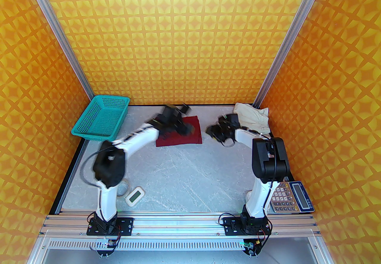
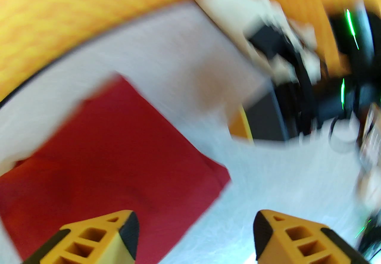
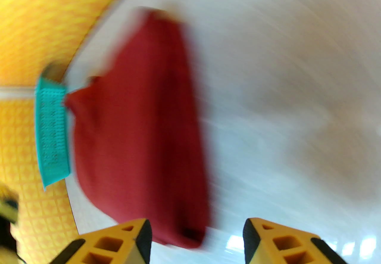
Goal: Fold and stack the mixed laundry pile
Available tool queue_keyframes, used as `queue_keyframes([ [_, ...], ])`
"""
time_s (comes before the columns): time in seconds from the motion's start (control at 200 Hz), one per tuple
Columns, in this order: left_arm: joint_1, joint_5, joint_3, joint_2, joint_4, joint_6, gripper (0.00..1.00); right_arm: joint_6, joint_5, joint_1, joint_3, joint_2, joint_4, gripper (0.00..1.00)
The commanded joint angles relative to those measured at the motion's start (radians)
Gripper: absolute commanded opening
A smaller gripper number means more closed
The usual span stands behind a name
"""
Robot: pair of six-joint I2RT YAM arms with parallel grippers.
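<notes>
Two garments lay on the table: one dark red T-shirt [image 1: 190,137] just ahead of both pairs of fingers, and one cream piece [image 1: 253,118] far beyond the left pair. There were one teal basket [image 1: 101,121], one calculator [image 1: 290,197] and one small white digital display [image 1: 134,195]. The left gripper [image 2: 195,236] and right gripper [image 3: 196,239] had two yellow fingers each.

The grey marbled table [image 1: 190,173] I work over carries a dark red T-shirt [image 1: 184,140], folded into a flat rectangle toward the far side. Left of the T-shirt, in the far corner, sits a teal mesh basket [image 1: 90,135], apart from it. Right of the T-shirt, by the far corner post, a cream piece [image 1: 253,116] lies bunched. Nearer me than the T-shirt and to its left, a small white timer [image 1: 134,195] lies just beside a pale ring [image 1: 124,189]. Nearer me and well to its right lies a calculator [image 1: 290,197].
</notes>
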Motion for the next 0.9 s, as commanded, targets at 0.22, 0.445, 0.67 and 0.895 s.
queue_keyframes([
  [0.22, -0.071, -0.197, 0.129, 0.187, -0.010, 0.407, 0.86, 0.077, -0.053, -0.038, -0.120, -0.118, 0.074, 0.57],
  [0.445, -0.096, -0.265, 0.220, 0.281, -0.060, 0.503, 0.81, 0.102, -0.066, -0.038, -0.139, -0.134, 0.088, 0.58],
  [0.67, -0.105, -0.266, 0.267, 0.333, -0.129, 0.590, 0.42, 0.155, -0.110, -0.038, -0.119, -0.110, 0.103, 0.58],
  [0.895, -0.103, -0.229, 0.178, 0.242, -0.024, 0.551, 0.00, 0.301, -0.186, -0.030, -0.152, -0.061, 0.256, 0.68],
])
